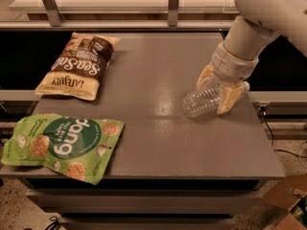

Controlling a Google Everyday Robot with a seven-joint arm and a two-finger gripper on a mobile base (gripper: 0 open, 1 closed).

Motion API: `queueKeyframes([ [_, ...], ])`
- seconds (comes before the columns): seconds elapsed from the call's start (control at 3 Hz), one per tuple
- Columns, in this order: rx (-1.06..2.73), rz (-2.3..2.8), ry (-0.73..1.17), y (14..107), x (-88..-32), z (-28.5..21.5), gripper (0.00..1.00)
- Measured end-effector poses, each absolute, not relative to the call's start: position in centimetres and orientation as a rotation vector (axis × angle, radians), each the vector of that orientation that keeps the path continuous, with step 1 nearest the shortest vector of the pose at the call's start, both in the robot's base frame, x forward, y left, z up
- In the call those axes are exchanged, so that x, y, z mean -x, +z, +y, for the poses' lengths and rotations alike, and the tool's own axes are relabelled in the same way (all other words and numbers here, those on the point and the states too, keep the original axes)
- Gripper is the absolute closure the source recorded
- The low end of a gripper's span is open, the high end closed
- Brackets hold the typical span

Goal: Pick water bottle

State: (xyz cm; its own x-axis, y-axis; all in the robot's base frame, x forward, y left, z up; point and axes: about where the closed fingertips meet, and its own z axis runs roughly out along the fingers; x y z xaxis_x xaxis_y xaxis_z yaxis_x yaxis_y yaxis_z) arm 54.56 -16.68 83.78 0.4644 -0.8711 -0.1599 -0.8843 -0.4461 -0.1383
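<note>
We see our gripper [211, 97] closing around the water bottle [197, 103]: clear, ribbed, lying on its side on the grey table [158, 143].

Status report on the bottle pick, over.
Tool low over right of table, at bottle cap end. Bottle lying on its side on table. Brown bag, green bag far left, not in the way.

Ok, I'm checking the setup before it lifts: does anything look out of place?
The bottle lies on its side near the table's right edge, not upright, with the end effector down over it. The green bag seems to hang slightly over the front edge.
</note>
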Motion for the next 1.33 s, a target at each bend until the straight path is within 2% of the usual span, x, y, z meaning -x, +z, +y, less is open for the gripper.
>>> queueKeyframes([
  [0.67,2.502,1.492,0.078,85.4,-55.1,-16.1,0.88],
  [1.0,2.496,1.450,0.049,87.4,-55.5,-15.5,1.00],
  [1.33,2.494,1.394,0.014,89.9,-55.8,-14.7,1.00],
])
